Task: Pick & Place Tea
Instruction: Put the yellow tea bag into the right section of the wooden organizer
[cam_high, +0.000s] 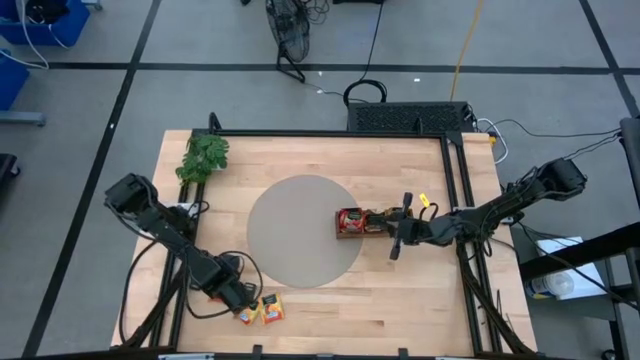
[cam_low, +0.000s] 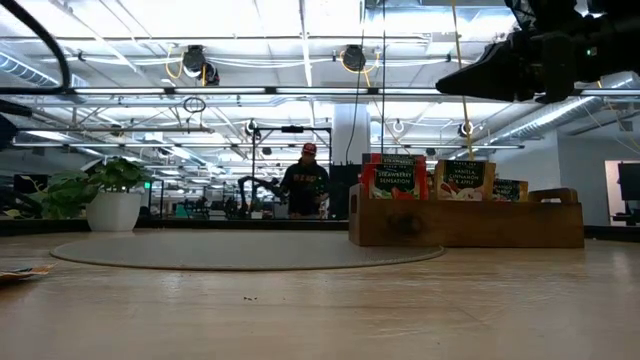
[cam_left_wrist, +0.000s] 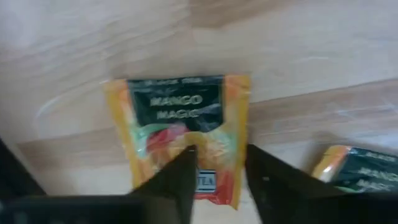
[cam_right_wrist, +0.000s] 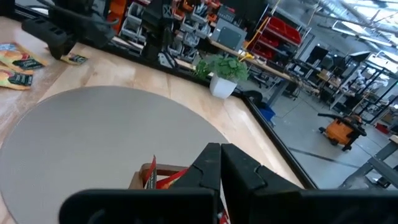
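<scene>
Three orange-yellow tea sachets lie flat on the wood near the table's front left: one (cam_left_wrist: 177, 124) under my left gripper (cam_left_wrist: 221, 177), the others (cam_left_wrist: 357, 168) beside it. From above the other two show as a pair (cam_high: 262, 311). My left gripper (cam_high: 240, 300) points down at the first sachet with a gap between its fingers. One finger (cam_left_wrist: 180, 177) stands over the sachet's printed face and the other (cam_left_wrist: 273, 186) just beyond its side edge. My right gripper (cam_high: 395, 243) hangs shut next to the wooden tray (cam_high: 352, 228), which holds upright sachets (cam_low: 393, 178). My left gripper comes down on the orange-yellow sachet from above, its fingers astride one side edge (cam_left_wrist: 236, 168) near a corner. The sachet lies flat on the table. Whether the fingertips touch it I cannot tell.
A grey round mat (cam_high: 300, 230) covers the table's middle, with the tray on its right rim. A potted green sprig (cam_high: 203, 157) stands at the far left corner. A person (cam_low: 305, 180) stands far behind the table.
</scene>
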